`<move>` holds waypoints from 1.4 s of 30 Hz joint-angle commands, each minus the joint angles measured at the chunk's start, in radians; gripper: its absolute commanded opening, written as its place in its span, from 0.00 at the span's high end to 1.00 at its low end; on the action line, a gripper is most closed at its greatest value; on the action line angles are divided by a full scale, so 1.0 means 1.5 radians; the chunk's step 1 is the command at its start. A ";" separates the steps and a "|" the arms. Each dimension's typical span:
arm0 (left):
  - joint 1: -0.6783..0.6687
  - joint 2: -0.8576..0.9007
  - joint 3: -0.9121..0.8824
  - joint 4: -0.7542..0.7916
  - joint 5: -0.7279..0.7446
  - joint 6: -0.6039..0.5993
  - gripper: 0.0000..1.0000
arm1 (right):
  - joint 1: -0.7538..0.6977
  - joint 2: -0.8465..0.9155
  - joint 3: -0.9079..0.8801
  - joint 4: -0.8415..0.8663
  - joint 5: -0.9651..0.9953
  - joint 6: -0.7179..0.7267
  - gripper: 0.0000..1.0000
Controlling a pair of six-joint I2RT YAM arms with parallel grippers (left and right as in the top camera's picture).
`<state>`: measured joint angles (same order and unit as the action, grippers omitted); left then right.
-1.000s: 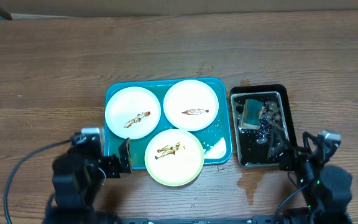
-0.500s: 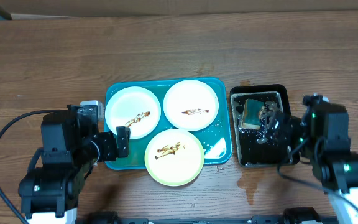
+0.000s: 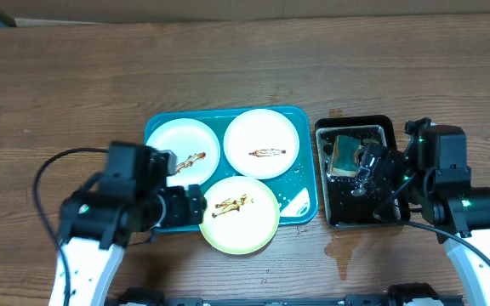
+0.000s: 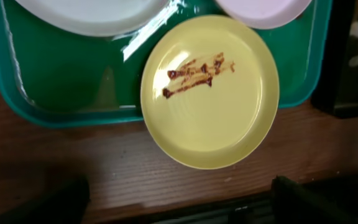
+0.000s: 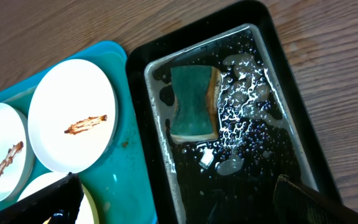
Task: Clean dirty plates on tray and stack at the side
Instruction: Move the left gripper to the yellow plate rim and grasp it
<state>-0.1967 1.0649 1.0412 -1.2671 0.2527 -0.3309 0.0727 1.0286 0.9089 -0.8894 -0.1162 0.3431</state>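
L pincer (image 3: pixel 192 205) | shifted right, now beside yellow plate (image 3: pixel 238 214)

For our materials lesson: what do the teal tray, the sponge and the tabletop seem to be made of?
Teal tray: probably plastic, glossy; bright glare streaks and moulded rounded corners. Sponge: likely soft foam, a green scouring face over a tan layer, lying among wet suds. Tabletop: wood or wood-look laminate, matte, with visible grain lines.
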 commanded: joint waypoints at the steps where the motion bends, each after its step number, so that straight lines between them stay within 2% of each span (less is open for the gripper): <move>1: -0.044 0.054 0.013 -0.014 -0.026 -0.067 0.07 | 0.003 -0.004 0.019 0.006 -0.004 0.001 0.00; 8: -0.094 0.193 0.013 -0.020 -0.038 -0.100 0.09 | 0.003 -0.004 0.019 0.005 -0.004 0.001 0.00; 13: -0.094 0.274 0.013 -0.016 -0.038 -0.099 0.29 | 0.003 -0.004 0.019 0.006 0.003 0.000 0.00; 24: -0.123 0.407 0.010 0.013 -0.051 -0.099 0.31 | 0.003 -0.004 0.019 0.006 0.007 -0.002 0.00; 27: -0.123 0.417 0.004 0.023 -0.051 -0.099 0.32 | 0.003 -0.004 0.019 0.006 0.007 -0.002 0.00; 34: -0.127 0.405 -0.019 0.038 -0.055 -0.110 0.27 | 0.003 -0.004 0.019 0.005 0.007 -0.002 0.00; 42: -0.155 0.256 -0.107 0.089 -0.097 -0.169 0.22 | 0.003 -0.004 0.019 0.002 0.020 -0.002 0.00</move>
<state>-0.4137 1.5513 0.9215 -1.1591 0.1379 -0.5331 0.0727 1.0286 0.9089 -0.8871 -0.1062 0.3431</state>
